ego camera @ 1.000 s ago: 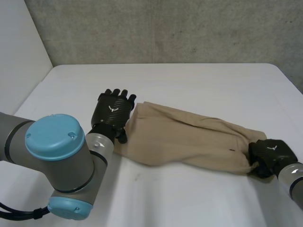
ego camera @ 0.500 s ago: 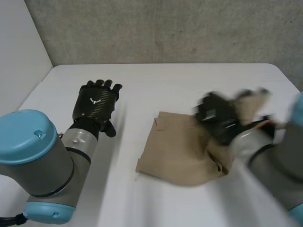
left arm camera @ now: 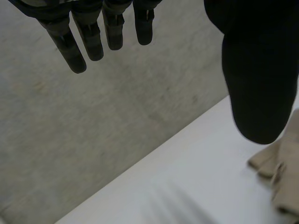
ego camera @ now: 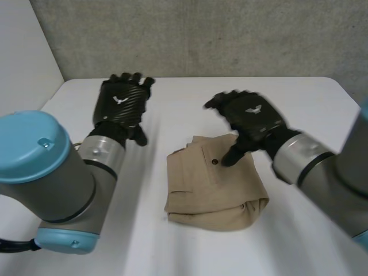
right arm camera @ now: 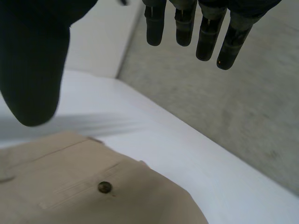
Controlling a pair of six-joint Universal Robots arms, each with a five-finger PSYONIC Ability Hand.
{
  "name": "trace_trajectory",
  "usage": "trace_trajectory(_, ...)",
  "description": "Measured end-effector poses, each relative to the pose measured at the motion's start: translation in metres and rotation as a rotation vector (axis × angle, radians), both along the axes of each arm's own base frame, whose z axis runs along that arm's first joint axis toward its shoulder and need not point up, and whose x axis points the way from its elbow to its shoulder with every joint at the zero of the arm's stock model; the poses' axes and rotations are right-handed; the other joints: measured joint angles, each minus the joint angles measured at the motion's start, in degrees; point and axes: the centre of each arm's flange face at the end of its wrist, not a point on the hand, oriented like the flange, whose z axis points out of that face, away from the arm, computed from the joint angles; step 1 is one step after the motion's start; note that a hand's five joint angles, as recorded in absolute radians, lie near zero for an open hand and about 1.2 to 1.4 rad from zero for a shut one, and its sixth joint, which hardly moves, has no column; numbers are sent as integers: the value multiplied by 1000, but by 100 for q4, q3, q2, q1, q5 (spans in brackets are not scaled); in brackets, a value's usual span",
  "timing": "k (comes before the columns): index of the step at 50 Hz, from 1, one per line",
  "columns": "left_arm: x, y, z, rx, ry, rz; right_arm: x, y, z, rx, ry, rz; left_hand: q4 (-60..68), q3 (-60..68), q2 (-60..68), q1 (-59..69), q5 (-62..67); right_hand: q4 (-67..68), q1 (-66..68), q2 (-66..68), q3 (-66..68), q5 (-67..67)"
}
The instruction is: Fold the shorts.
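Note:
The tan shorts (ego camera: pixel 213 184) lie folded into a compact bundle on the white table (ego camera: pixel 299 115), a buttoned pocket facing up (right arm camera: pixel 103 187). My right hand (ego camera: pixel 250 118) hovers over the bundle's far right part, fingers straight and spread, holding nothing; its wrist view has the fingers (right arm camera: pixel 184 23) clear above the cloth. My left hand (ego camera: pixel 121 106) is raised to the left of the shorts, apart from them, fingers straight (left arm camera: pixel 88 37). An edge of the shorts (left arm camera: pixel 280 172) lies beyond its thumb.
A grey concrete wall (ego camera: pixel 201 34) runs along the table's far edge. A white wall (ego camera: pixel 23 57) stands at the left. Bare tabletop surrounds the bundle on all sides.
My right hand carried the shorts' right end over to the left, folding them in half, then let go and opened. My left hand rose higher.

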Motion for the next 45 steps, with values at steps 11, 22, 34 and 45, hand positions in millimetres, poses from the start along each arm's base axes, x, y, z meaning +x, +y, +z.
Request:
trace_trajectory(11, -47, 27, -46, 235, -72, -171, -29, -30, -45, 199, 106, -119, 0, 0, 0, 0, 0, 0, 0, 0, 0, 0)
trace_trajectory(22, -49, 25, -108, 431, -216, -160, -30, -44, -109, 263, 318, -153, 0, 0, -1, 0, 0, 0, -33, 1, 0, -6)
trace_trajectory(34, -43, 17, -44, 320, -120, -147, -29, -52, -39, 30, 274, -205, 0, 0, 0, 0, 0, 0, -50, 0, 0, -33)
trace_trajectory(45, 39, 1, 106, 107, 86, 44, -54, -33, 109, -201, -30, -412, 0, 0, 0, 0, 0, 0, -50, 0, 0, -33)
